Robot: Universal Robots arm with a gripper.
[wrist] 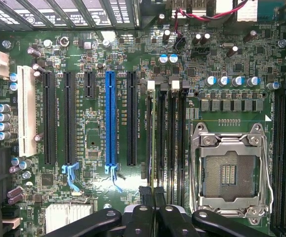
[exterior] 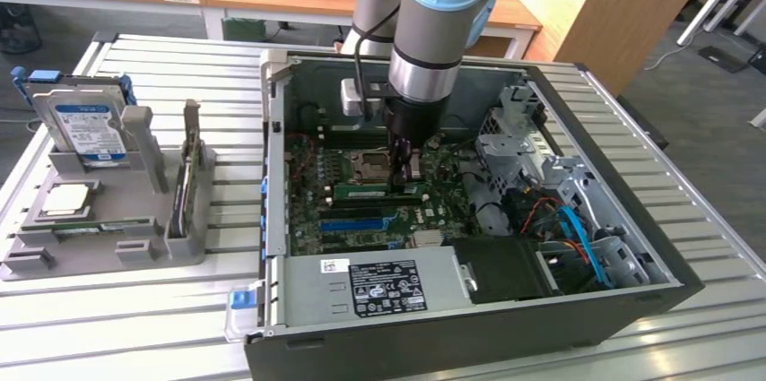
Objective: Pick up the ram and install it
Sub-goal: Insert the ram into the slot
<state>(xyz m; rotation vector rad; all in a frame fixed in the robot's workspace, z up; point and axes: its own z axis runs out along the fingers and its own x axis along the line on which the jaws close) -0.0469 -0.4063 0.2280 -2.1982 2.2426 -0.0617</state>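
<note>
With our gripper point(exterior: 401, 175) pinched narrowly on the ram point(exterior: 373, 190), we should keep it square to the DIMM slots point(wrist: 170, 138) and press evenly.

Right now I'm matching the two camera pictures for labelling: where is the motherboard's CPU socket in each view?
Exterior view: the CPU socket lies mid-board inside the open case, just to the exterior view's left of the gripper.
Wrist view: the CPU socket, silver-framed, sits across the memory slots from the blue expansion slot, near the gripper.
Shared landmark: the blue expansion slot, bright against the green board in both.
</note>
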